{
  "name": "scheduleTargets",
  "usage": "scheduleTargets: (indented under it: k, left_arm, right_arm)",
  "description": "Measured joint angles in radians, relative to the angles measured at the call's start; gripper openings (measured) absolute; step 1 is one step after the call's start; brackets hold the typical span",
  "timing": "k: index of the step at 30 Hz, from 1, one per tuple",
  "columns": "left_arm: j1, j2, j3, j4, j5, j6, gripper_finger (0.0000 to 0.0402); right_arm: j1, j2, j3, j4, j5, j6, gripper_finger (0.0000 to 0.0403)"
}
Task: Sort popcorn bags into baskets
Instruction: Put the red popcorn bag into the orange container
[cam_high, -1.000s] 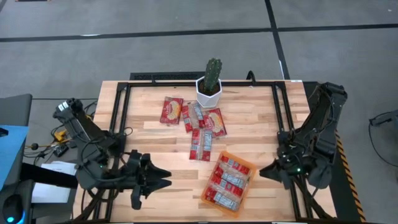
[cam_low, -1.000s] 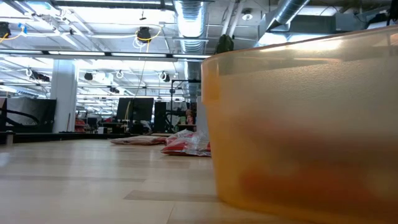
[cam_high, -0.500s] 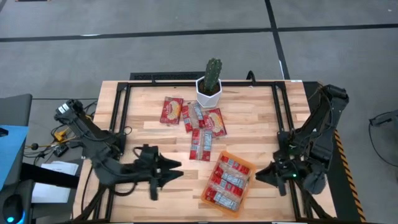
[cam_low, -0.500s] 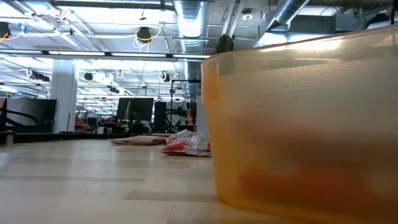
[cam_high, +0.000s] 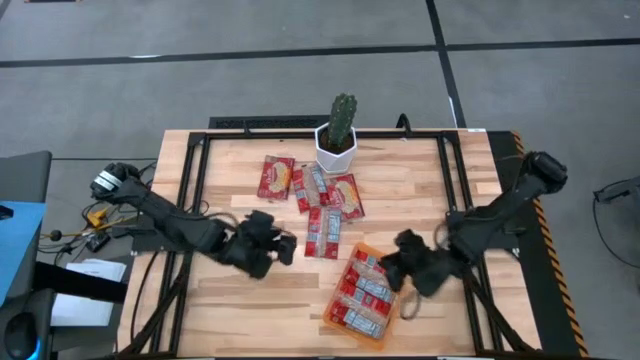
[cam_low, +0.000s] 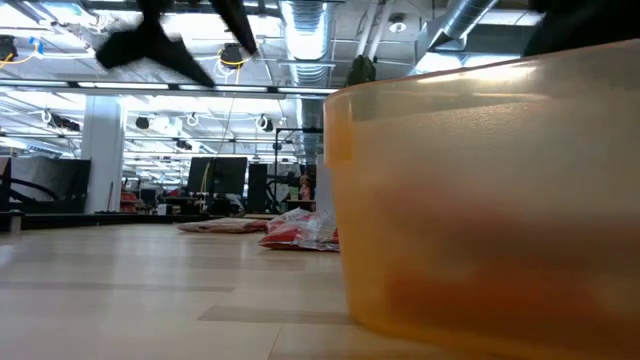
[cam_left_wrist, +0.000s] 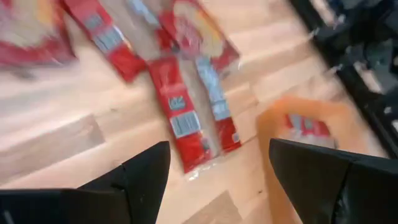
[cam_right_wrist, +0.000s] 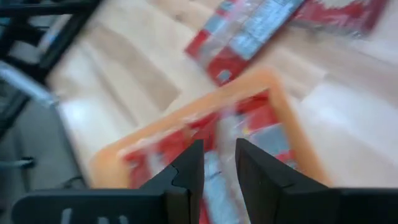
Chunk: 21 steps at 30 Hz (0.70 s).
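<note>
Over pale grained wood, my left claw (cam_high: 285, 247) hangs spread wide and empty near flat, glossy red popcorn bags (cam_high: 323, 232). My right claw (cam_high: 392, 268), its fingers a narrow slit apart, hovers above the translucent orange plastic tray (cam_high: 340, 314) holding three packets.

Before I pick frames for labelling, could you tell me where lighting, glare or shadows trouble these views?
High view: even light, no hard shadows on the table. Low view: bright ceiling lamps glare behind, and the orange tray, close to the lens, fills the right half. Left wrist view: no glare on the popcorn bags.
</note>
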Motion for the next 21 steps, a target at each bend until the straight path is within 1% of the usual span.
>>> scheduleTargets:
  k: [3, 5, 6, 7, 9, 13, 14, 17, 19, 21]
  left_arm:
    - [0.099, 0.006, -0.177, 0.319, 0.167, 0.124, 0.0263]
    - [0.179, 0.017, -0.289, 0.607, 0.290, 0.187, 0.0263]
    - [0.217, 0.017, -0.346, 0.723, 0.338, 0.192, 0.0263]
    - [0.255, 0.015, -0.400, 0.812, 0.370, 0.191, 0.0263]
    - [0.324, 0.017, -0.488, 0.927, 0.416, 0.188, 0.0263]
    - [0.407, 0.008, -0.601, 1.084, 0.494, 0.168, 0.0263]
    - [0.415, 0.009, -0.617, 1.107, 0.494, 0.167, 0.0263]
    - [0.432, 0.015, -0.638, 1.114, 0.505, 0.170, 0.0263]
    - [0.442, 0.015, -0.638, 1.112, 0.534, 0.195, 0.0263]
    - [0.453, 0.015, -0.638, 1.072, 0.557, 0.216, 0.0263]
  right_arm:
    - [-0.125, 0.025, 0.000, 0.003, -0.048, -0.080, 0.0117]
    - [-0.209, 0.028, 0.000, 0.002, -0.050, -0.173, 0.0118]
    - [-0.254, 0.026, 0.000, 0.009, -0.050, -0.224, 0.0118]
    - [-0.298, 0.025, 0.001, 0.020, -0.057, -0.273, 0.0118]
    - [-0.389, 0.021, 0.001, 0.029, -0.103, -0.366, 0.0117]
    - [-0.540, 0.041, 0.002, 0.094, -0.231, -0.494, 0.0117]
    - [-0.568, 0.054, 0.001, 0.108, -0.263, -0.514, 0.0117]
    - [-0.623, 0.113, 0.001, 0.176, -0.333, -0.532, 0.0118]
    - [-0.636, 0.163, 0.001, 0.228, -0.363, -0.520, 0.0118]
    - [-0.640, 0.216, 0.001, 0.275, -0.375, -0.508, 0.0118]
